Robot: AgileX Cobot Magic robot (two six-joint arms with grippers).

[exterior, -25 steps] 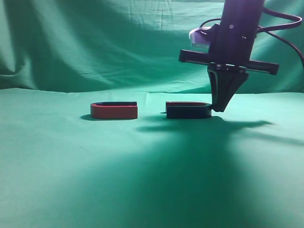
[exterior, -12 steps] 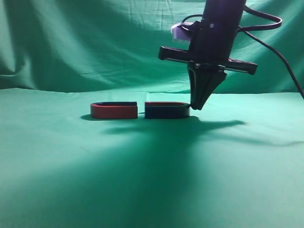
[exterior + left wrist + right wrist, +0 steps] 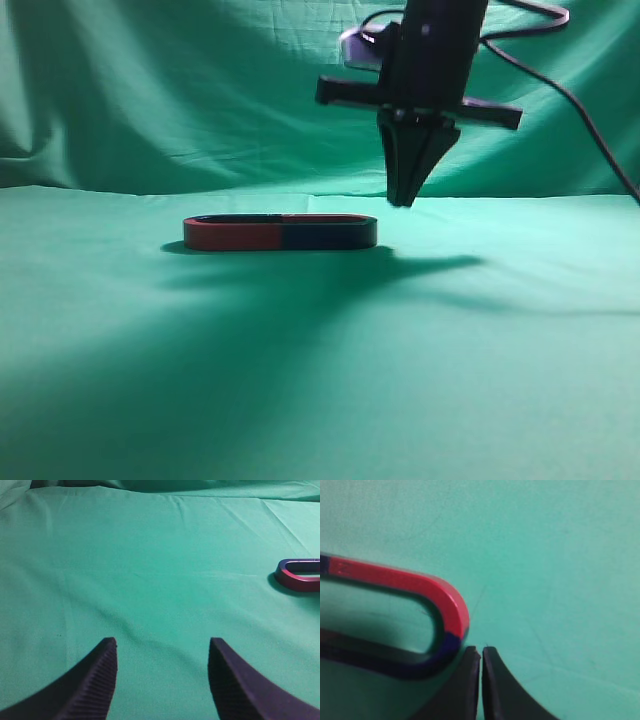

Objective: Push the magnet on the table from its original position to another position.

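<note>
The dark navy magnet (image 3: 330, 235) lies on the green table (image 3: 320, 380), its open end joined to the red-faced magnet (image 3: 230, 235), so the two form one long oval. My right gripper (image 3: 403, 200) is shut and empty. It hangs a little above the table, just right of the navy magnet's curved end. In the right wrist view the shut tips (image 3: 481, 651) sit right beside that curved end (image 3: 454, 611), and I cannot tell if they touch it. My left gripper (image 3: 161, 645) is open and empty over bare cloth.
The draped green backdrop (image 3: 150, 90) hangs behind the table. The red-faced magnet's curved end (image 3: 295, 579) shows at the right edge of the left wrist view, far from the left fingers. A black cable (image 3: 570, 90) trails from the right arm.
My right gripper pushed the navy magnet left until it met the red-faced magnet. The joined pair shifted slightly left. The gripper then rose off the table.
</note>
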